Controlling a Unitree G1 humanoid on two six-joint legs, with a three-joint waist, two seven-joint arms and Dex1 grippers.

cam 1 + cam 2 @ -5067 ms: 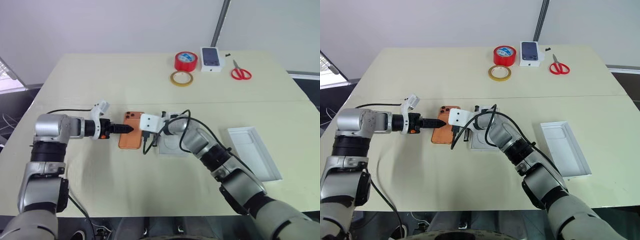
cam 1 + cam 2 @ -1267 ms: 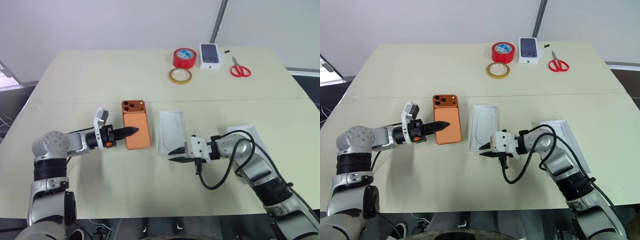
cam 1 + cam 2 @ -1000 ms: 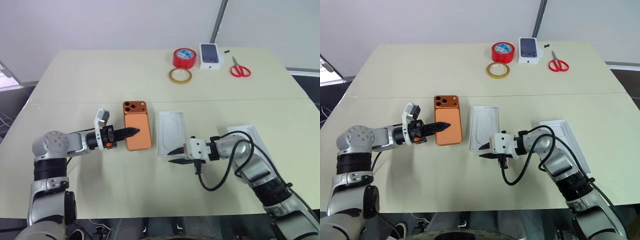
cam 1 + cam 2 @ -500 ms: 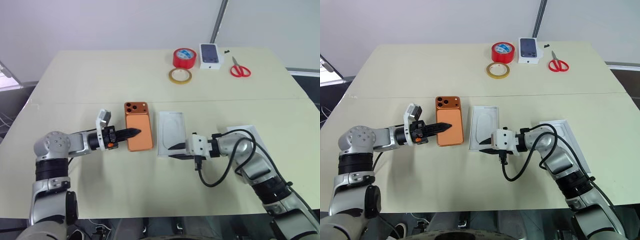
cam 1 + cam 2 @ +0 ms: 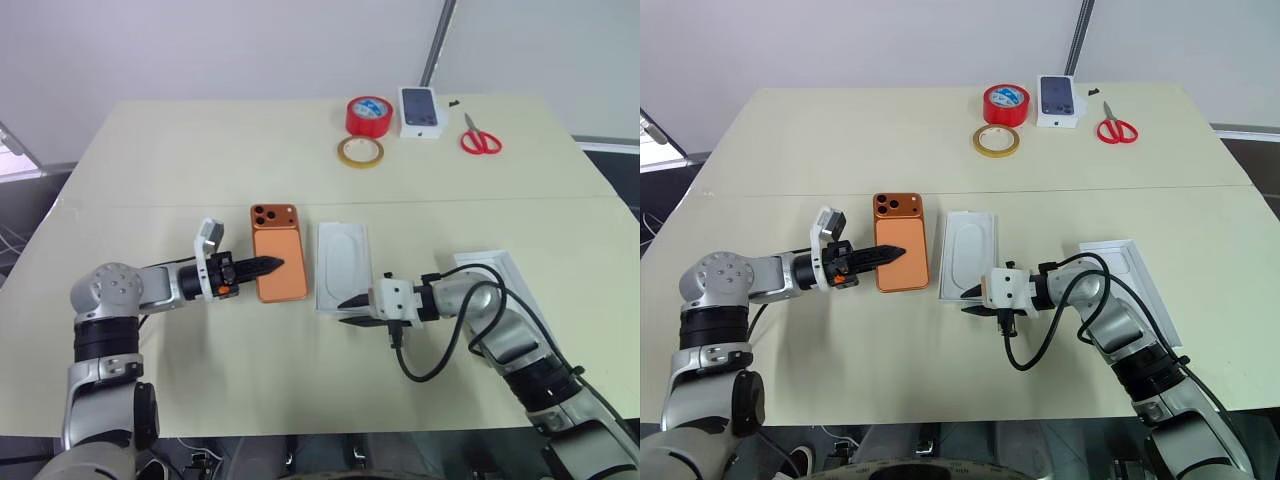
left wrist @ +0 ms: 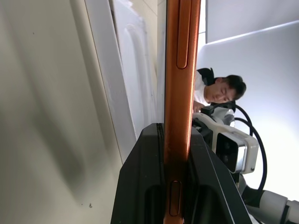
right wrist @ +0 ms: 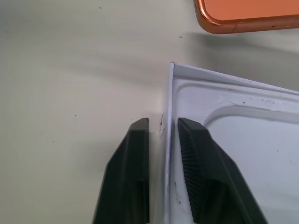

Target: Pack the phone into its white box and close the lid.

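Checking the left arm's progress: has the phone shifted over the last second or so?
Yes. The phone, gripped by the left end effector, has slid slightly closer to the white insert beside it.

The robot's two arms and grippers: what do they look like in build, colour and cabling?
Both arms have silver-grey shells with black joint bands. The left gripper and right gripper each carry two black tapered fingers behind a white wrist block; the left shows an orange mark. Black cables loop loosely along each forearm.

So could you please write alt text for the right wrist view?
Two black fingers of the right gripper straddle the thin edge of a shallow white cardboard tray with a moulded recess on a cream table. A slim copper-orange phone lies just beyond.
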